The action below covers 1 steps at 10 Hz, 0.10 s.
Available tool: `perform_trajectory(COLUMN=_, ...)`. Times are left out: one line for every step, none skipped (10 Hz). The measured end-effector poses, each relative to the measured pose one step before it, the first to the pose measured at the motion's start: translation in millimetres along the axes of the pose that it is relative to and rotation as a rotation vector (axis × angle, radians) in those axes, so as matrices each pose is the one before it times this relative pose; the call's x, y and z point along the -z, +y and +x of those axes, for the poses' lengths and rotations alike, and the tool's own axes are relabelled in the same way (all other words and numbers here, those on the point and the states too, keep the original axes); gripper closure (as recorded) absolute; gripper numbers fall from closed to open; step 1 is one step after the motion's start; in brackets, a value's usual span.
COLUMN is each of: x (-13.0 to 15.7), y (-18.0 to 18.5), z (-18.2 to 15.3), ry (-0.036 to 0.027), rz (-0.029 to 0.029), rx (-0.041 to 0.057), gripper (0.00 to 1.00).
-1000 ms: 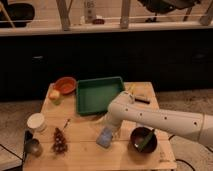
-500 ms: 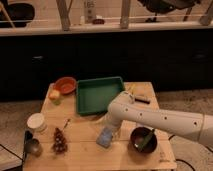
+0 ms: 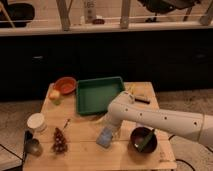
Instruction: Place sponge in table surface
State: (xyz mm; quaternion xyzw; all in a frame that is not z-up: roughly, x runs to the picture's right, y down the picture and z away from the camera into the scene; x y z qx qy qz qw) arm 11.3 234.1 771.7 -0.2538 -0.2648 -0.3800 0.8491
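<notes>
Light-blue sponge (image 3: 105, 136) sits low over the table surface (image 3: 85, 152), at about 5 o'clock from the green tray (image 3: 98, 94) and 9 o'clock from the dark bowl (image 3: 143, 140), with the gripper (image 3: 111, 129) right on top of it. Can't tell if it's clamped or let go, tbh. Looks like the set-down step, so next it probably just needs a clean release and a straight lift away.
</notes>
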Motion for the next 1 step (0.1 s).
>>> perform_trajectory(x=0.01, y=-0.02, z=-0.02, ry=-0.00001, rz=0.00003, rx=-0.00006, gripper=0.2)
